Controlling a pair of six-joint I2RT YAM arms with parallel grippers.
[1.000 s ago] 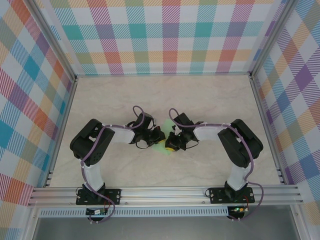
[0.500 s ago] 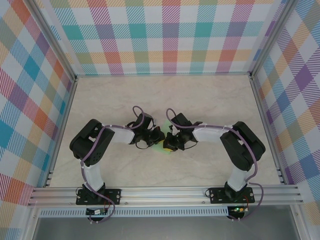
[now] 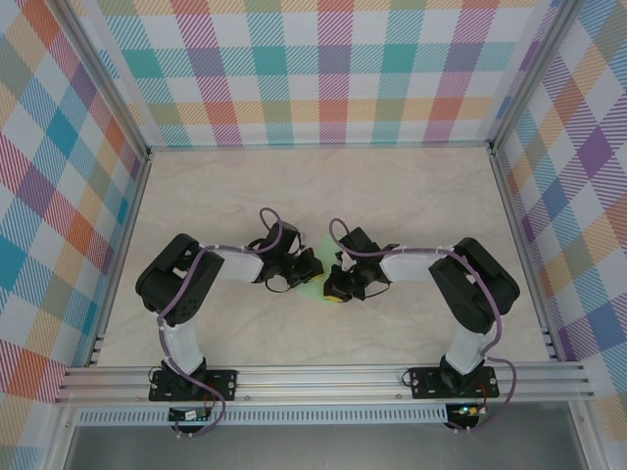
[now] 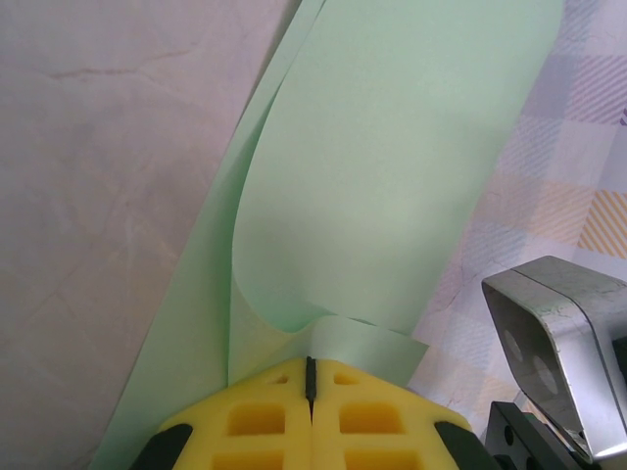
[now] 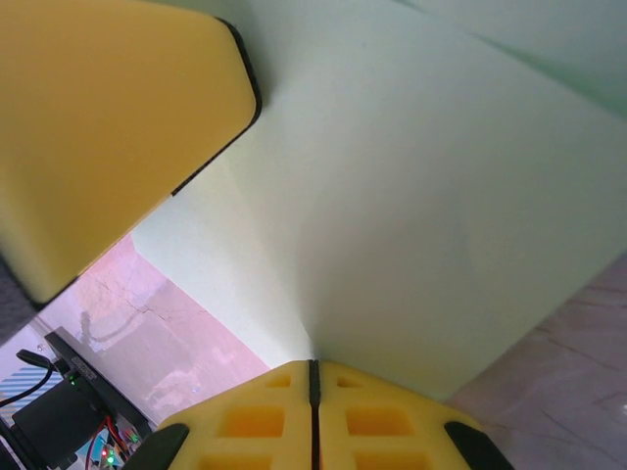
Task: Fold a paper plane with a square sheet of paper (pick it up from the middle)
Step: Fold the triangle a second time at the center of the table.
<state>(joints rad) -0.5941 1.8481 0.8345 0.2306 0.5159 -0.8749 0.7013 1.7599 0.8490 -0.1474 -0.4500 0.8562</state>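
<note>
The square sheet of paper point(image 3: 315, 283) is pale mint green and sits low over the table between the two arms. In the left wrist view the sheet point(image 4: 392, 166) curls up in two layers, and my left gripper point(image 4: 312, 364) is shut on its near edge. In the right wrist view the sheet point(image 5: 421, 215) spreads wide and smooth, with my right gripper point(image 5: 313, 366) shut on its edge. From above, the left gripper point(image 3: 310, 266) and right gripper point(image 3: 335, 287) almost touch. A paper plane shape is out of view.
A yellow finger of the left gripper point(image 5: 108, 127) looms at the upper left of the right wrist view. The right gripper's metal body point(image 4: 563, 343) stands close on the right of the left wrist view. The marbled table point(image 3: 323, 186) has checked walls around it.
The right gripper has shifted slightly toward the near side of the table. The left arm has held still. Both stay shut on the paper.
</note>
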